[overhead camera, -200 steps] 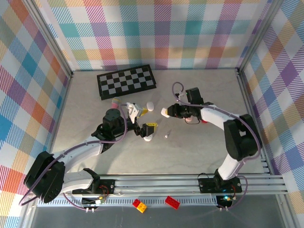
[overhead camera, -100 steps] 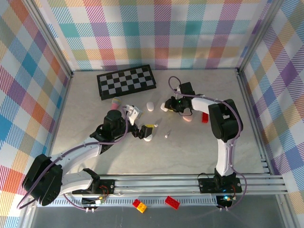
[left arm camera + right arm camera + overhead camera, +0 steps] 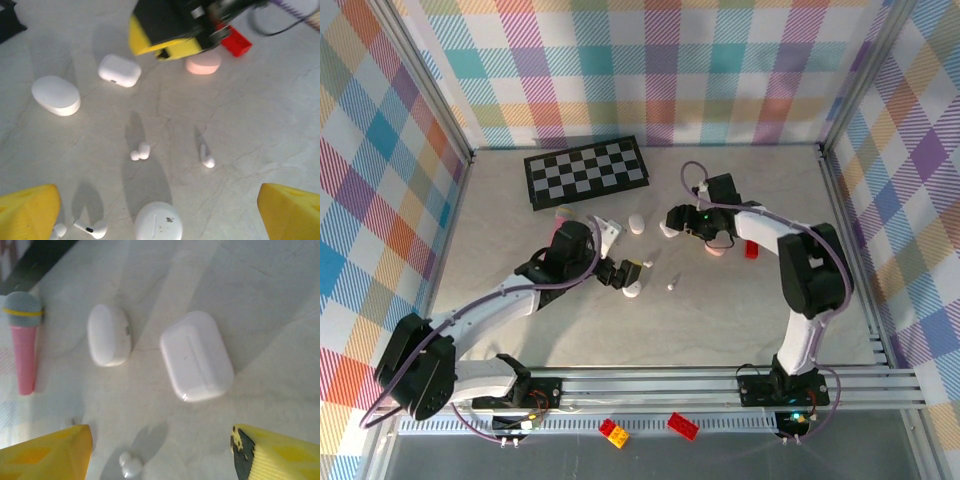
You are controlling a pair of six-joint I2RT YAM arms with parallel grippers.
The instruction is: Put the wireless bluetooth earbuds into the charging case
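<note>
Right gripper (image 3: 160, 442): clenched a second ago, now released; the jaws are seen spread, one yellow fingertip at each lower corner of the wrist view; nothing is held.

White rounded-rectangular plastic case (image 3: 196, 356): found lying flat on the grey stone-patterned table (image 3: 260, 300), just ahead of the parted fingers, lid apparently shut; it is judged to have been let go in this last second. A white oval pebble-like case (image 3: 109, 335) lies beside it, not touching; a pink toy microphone with a grey head (image 3: 22, 340) lies further off.

Left gripper (image 3: 160, 210): kept wide open throughout, empty; it is hung over a round white plastic case (image 3: 157, 222).

Tiny white glossy earbuds (image 3: 140, 151): all loose on the table; one two-lobed bud lies between the cases, a single bud (image 3: 206, 157) lies near it, and more buds (image 3: 92, 229) lie by the left fingertip; none is seated in any case.

Meaning for the task: a case has been placed, not loaded; insertion is judged not yet begun; the lid would have to be opened before a bud could be seated; a fine pinch will be needed, the buds being small and slick.
</note>
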